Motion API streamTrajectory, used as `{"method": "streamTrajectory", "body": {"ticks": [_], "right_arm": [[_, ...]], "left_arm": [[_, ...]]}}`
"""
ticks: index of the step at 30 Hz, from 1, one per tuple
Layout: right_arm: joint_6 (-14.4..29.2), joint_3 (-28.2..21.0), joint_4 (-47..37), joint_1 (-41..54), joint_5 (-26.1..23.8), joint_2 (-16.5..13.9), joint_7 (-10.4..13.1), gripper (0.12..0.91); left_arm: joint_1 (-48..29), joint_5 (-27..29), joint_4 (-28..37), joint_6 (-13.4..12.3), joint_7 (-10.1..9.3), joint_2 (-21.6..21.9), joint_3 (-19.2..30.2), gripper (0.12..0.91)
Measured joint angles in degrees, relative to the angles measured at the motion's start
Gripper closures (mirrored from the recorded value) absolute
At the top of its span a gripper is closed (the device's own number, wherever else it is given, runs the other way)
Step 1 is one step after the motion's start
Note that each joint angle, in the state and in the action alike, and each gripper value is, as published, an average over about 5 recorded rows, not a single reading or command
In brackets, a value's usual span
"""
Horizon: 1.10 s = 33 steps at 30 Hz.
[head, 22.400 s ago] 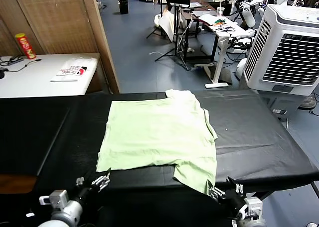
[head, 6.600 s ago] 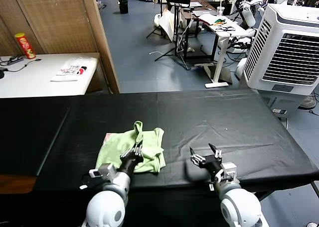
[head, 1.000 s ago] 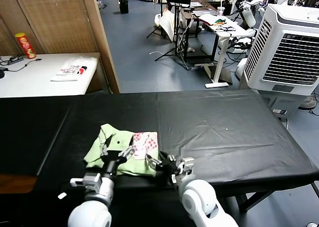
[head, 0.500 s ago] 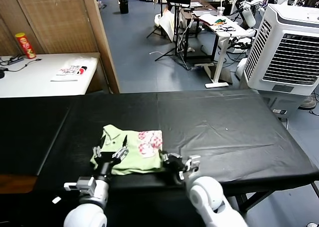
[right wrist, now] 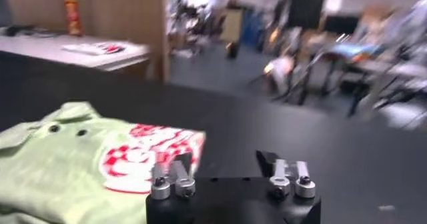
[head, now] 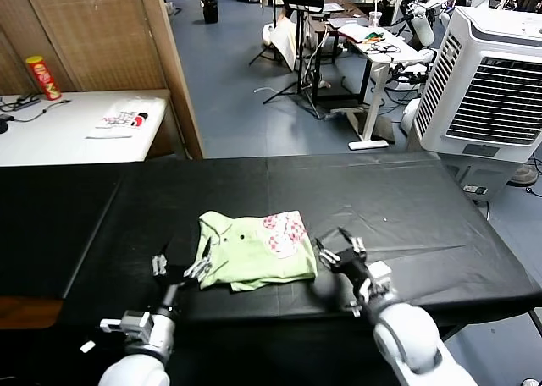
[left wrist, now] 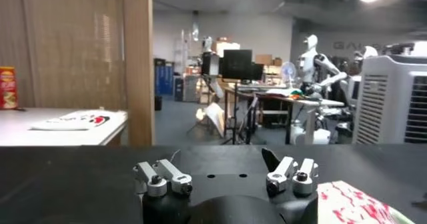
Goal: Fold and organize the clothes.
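The pale green polo shirt [head: 251, 252] lies folded into a small rectangle on the black table [head: 406, 208], with its collar to the left and its pink-and-white checkered patch [head: 284, 232] on top at the right. My left gripper [head: 180, 267] is open and empty at the shirt's near left corner. In the left wrist view the gripper [left wrist: 223, 173] has bare table between its jaws and the patch [left wrist: 353, 209] off to one side. My right gripper [head: 340, 250] is open and empty just beside the shirt's right edge. The right wrist view shows the gripper [right wrist: 227, 171] beside the shirt [right wrist: 60, 162].
A white side table [head: 51, 140] at the far left holds a red can [head: 36, 77] and a white printed item [head: 118, 119]. A wooden partition [head: 102, 30] stands behind it. A large white air cooler [head: 491, 73] stands at the right.
The folded shirt has slid right and a little farther from me. My right gripper has moved right and forward with it. My left gripper stays near the shirt's left corner.
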Motion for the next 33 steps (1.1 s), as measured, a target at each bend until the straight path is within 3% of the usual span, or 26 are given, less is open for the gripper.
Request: {"method": "streamTrajectory", "body": {"ticks": [4, 11, 15, 21, 27, 33], "right_arm": [[7.45, 2.71, 4.33, -8.76, -4.86, 1.25, 2.29, 0.235], [19.2, 7.22, 8.67, -22.91, -13.2, 5.58, 4.63, 0.227], [23.07, 9.48, 10.61, -29.81, -15.88, 7.85, 6.89, 0.227], [22.22, 10.13, 13.48, -37.5, -14.94, 9.77, 9.16, 0.227], [18.12, 8.29, 16.58, -41.96, -12.37, 10.43, 9.57, 0.227], [16.41, 7.34, 17.62, -43.25, -12.17, 10.59, 9.76, 0.227]], "left_arm": [[1.22, -1.86, -0.67, 0.38, -0.42, 2.63, -0.47, 0.232], [5.59, -3.5, -1.6, -0.93, -0.85, 7.86, -2.07, 0.232], [9.85, -6.31, -2.59, -1.78, -2.53, 10.15, -3.46, 0.232], [16.63, -12.54, -4.16, 0.09, -6.6, 12.37, -7.19, 0.232], [23.07, -13.63, -5.4, -1.61, -7.29, 12.76, -10.42, 0.232], [26.43, -12.98, -6.28, -1.52, -7.39, 12.07, -10.86, 0.232]]}}
